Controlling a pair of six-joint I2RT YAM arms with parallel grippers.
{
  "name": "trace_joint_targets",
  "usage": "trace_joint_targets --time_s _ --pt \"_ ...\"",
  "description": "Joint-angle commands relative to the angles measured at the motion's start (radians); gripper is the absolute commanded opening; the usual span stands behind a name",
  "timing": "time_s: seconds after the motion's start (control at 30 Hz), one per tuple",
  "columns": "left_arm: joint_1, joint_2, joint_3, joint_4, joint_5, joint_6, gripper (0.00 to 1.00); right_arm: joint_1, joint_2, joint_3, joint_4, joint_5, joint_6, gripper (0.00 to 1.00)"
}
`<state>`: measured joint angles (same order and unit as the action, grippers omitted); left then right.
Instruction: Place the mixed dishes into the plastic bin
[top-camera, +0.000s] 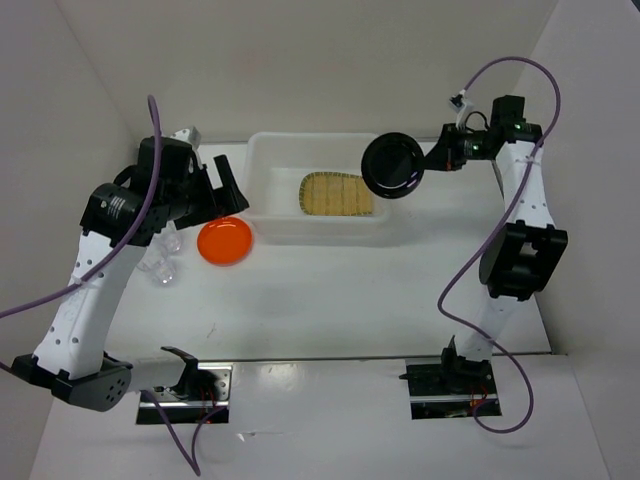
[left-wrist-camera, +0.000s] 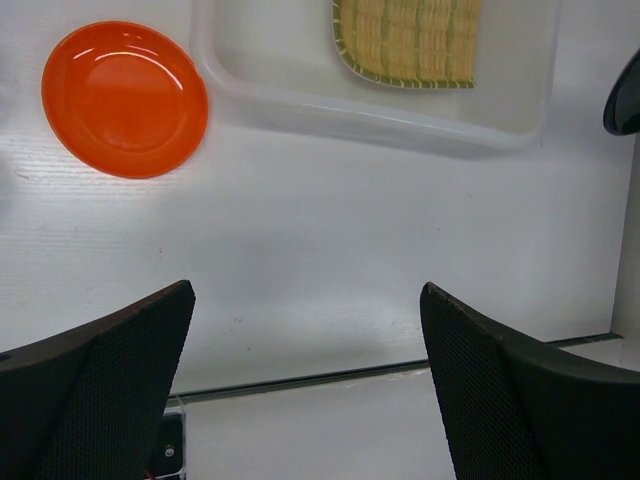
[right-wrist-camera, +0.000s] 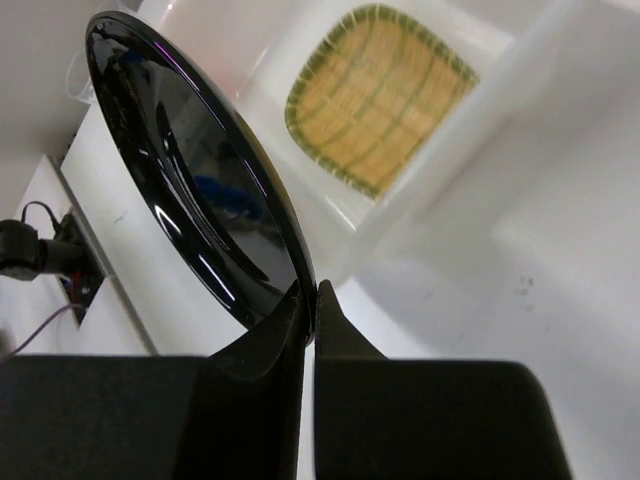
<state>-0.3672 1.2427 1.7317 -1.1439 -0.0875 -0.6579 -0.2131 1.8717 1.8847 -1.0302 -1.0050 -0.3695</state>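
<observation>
The translucent white plastic bin (top-camera: 270, 170) stands at the table's back middle with the tan bamboo tray (top-camera: 337, 194) lying inside; both show in the left wrist view (left-wrist-camera: 400, 120) (left-wrist-camera: 410, 40) and the right wrist view (right-wrist-camera: 450, 140) (right-wrist-camera: 375, 95). My right gripper (top-camera: 428, 166) is shut on the rim of the black plate (top-camera: 392, 164) (right-wrist-camera: 190, 170), held tilted above the bin's right end. The orange plate (top-camera: 224, 240) (left-wrist-camera: 124, 98) lies on the table left of the bin. My left gripper (top-camera: 228, 192) (left-wrist-camera: 305, 330) is open and empty just behind the orange plate. Clear cups (top-camera: 160, 262) sit under my left arm.
White walls enclose the table on the left, back and right. The arm bases (top-camera: 180, 385) (top-camera: 450, 385) sit at the near edge. A purple cable (top-camera: 460, 300) hangs beside the right arm.
</observation>
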Motion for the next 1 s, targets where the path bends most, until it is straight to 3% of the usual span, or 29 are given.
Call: trace_joint_targets --time_s 0.0,0.5,0.8,0.97 --pt "0.005 -0.008 0.015 0.018 0.0 -0.034 1.0 0.069 0.046 0.114 0.119 0.006 0.104 0.0" --pt "0.005 -0.045 -0.057 0.0 -0.058 -0.135 1.0 0.262 0.433 0.402 0.17 0.181 0.126 0.0" --pt "0.005 -0.045 -0.077 -0.063 -0.093 -0.198 1.0 0.336 0.662 0.735 0.17 0.253 0.175 0.0" --pt "0.005 -0.045 -0.086 -0.082 -0.112 -0.227 1.0 0.373 0.739 0.806 0.116 0.286 0.175 0.0"
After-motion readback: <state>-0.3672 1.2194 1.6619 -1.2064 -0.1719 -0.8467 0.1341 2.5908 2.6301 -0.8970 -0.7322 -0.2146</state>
